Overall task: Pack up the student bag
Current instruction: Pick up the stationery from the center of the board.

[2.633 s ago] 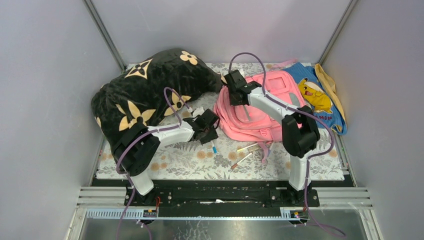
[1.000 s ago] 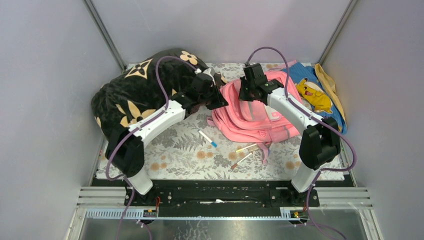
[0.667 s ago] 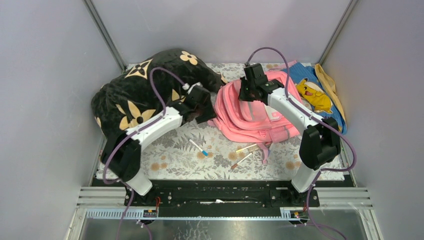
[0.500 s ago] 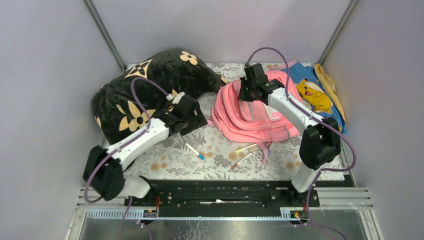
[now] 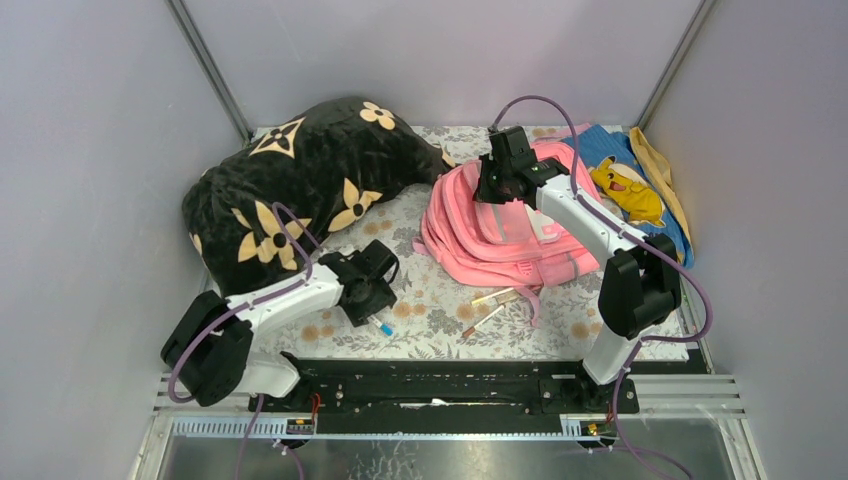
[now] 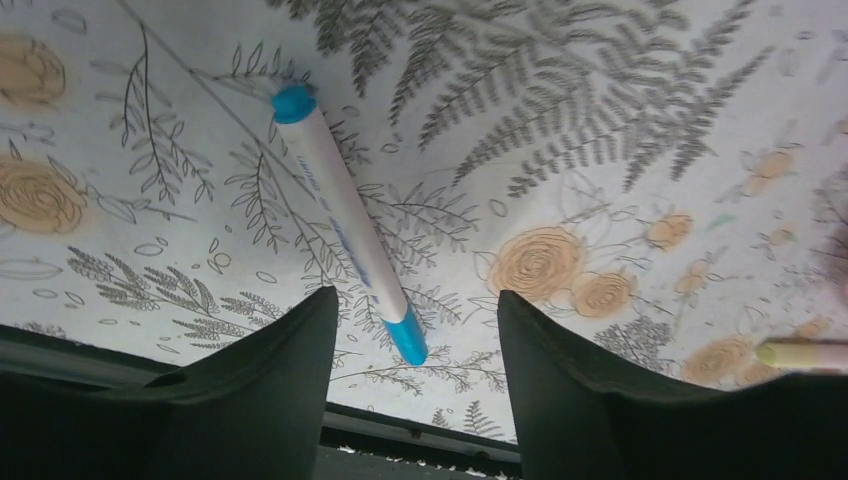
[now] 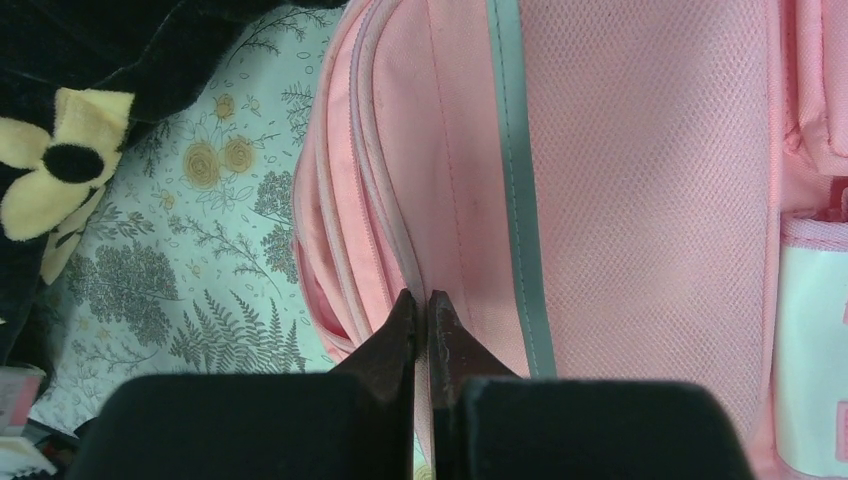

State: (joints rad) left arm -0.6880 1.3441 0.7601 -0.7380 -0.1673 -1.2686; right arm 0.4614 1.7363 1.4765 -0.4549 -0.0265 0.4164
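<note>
The pink student bag (image 5: 510,225) lies at the back right of the floral mat; it fills the right wrist view (image 7: 640,170). My right gripper (image 5: 490,190) (image 7: 421,300) is shut, pinching the pale zip edge of the bag at its upper left side. My left gripper (image 5: 375,312) (image 6: 415,310) is open, low over the mat near the front edge. A white pen with blue ends (image 6: 345,225) lies on the mat, its near blue end between the open fingers, untouched; it also shows in the top view (image 5: 382,325).
A black pillow with tan flowers (image 5: 290,185) fills the back left. A blue cloth with a yellow cartoon figure (image 5: 640,195) lies at the back right. Other pens (image 5: 495,298) lie in front of the bag. The mat's front edge and black rail (image 5: 440,370) are close to the left gripper.
My left arm has swung back from beside the bag to the front of the mat, over the blue-ended pen, which has shifted nearer. The right gripper has kept its hold on the bag.
</note>
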